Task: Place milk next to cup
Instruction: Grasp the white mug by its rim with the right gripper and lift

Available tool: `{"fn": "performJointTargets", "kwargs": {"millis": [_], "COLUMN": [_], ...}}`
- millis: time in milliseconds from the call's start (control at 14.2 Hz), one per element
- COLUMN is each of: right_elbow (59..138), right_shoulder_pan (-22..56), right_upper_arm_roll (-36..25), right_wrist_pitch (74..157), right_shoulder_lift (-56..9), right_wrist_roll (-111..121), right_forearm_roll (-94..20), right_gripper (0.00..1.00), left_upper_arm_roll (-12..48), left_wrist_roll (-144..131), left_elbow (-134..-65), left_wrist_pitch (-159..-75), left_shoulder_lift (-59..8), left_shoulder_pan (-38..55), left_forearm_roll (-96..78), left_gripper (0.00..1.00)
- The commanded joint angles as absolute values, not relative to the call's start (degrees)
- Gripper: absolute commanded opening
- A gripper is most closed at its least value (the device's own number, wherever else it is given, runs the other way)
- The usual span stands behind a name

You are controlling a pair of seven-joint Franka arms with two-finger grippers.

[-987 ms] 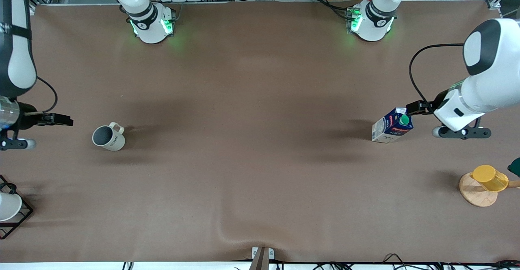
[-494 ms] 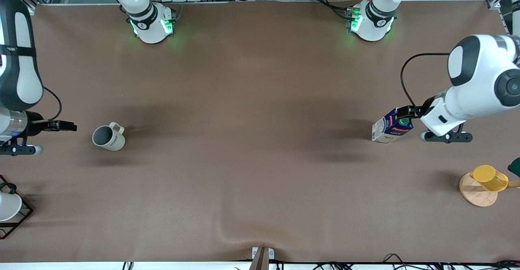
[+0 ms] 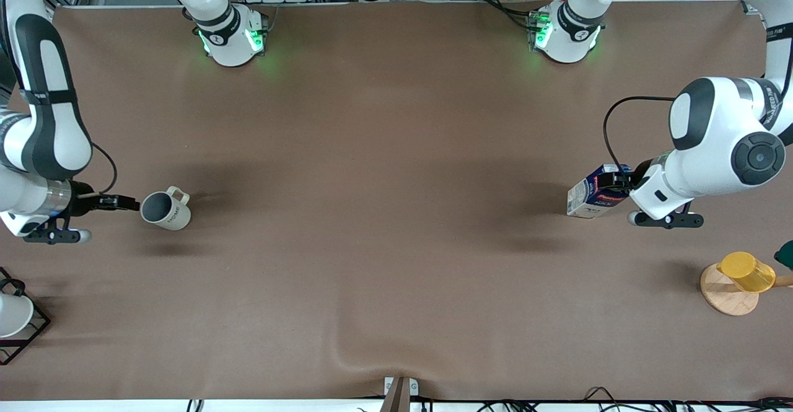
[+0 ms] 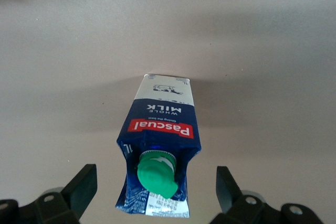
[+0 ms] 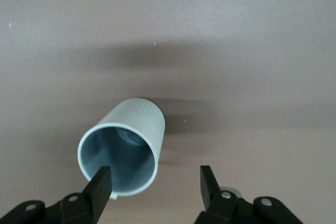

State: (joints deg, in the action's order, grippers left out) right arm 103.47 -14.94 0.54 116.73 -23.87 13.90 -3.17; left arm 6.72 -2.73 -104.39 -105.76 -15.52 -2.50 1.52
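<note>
The milk point(image 3: 585, 199), a dark blue and white carton with a green cap, stands upright toward the left arm's end of the table. My left gripper point(image 3: 615, 181) is open around its top. In the left wrist view the milk point(image 4: 160, 124) has its gable and cap between the spread fingers of the left gripper point(image 4: 155, 184), not touching them. The cream cup point(image 3: 166, 209) stands toward the right arm's end. My right gripper point(image 3: 128, 202) is open and empty a little above it. In the right wrist view one fingertip point(image 5: 100, 182) of the right gripper point(image 5: 154, 182) overlaps the rim of the cup point(image 5: 131, 129).
A yellow cup point(image 3: 748, 271) rests on a round wooden stand point(image 3: 723, 297) near the left arm's end, nearer the camera than the milk. A white cup point(image 3: 11, 314) sits in a black wire rack point(image 3: 34, 331) at the right arm's end.
The left gripper has moved in over the top of the milk. The right gripper has moved toward the cup and is now a little above its rim. Neither object has moved.
</note>
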Motion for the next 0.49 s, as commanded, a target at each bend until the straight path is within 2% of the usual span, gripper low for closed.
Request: {"fn": "performJointTargets", "kwargs": {"millis": [0, 71, 353, 423], "right_elbow": [103.62, 103.62, 105.10, 106.68], "right_shoulder_pan": [-15.29, -15.29, -15.29, -15.29], "right_upper_arm_roll": [0.97, 0.97, 0.97, 0.97], "right_wrist_pitch": [118.47, 118.48, 121.10, 122.94], "right_shoulder_lift": [-25.31, -25.40, -26.72, -26.63], "right_wrist_roll": [14.59, 14.59, 14.59, 14.59], "right_forearm_roll": [-4.48, -4.48, -4.48, -4.48], "right_gripper": [0.59, 0.56, 0.56, 0.56], "left_upper_arm_roll": [6.86, 6.86, 6.86, 6.86], "left_wrist_roll": [-2.90, -2.90, -2.73, -2.72], "left_elbow": [-104.77, -104.85, -105.91, -106.00], "left_wrist_pitch": [-106.96, -106.96, -106.96, -106.96], "left_shoulder_lift": [-16.61, -16.70, -16.70, -16.70], "left_shoulder_pan": [-2.55, -2.55, -2.72, -2.72], "left_forearm_roll": [2.99, 2.99, 2.99, 2.99], "left_gripper": [1.00, 1.00, 1.00, 0.95]}}
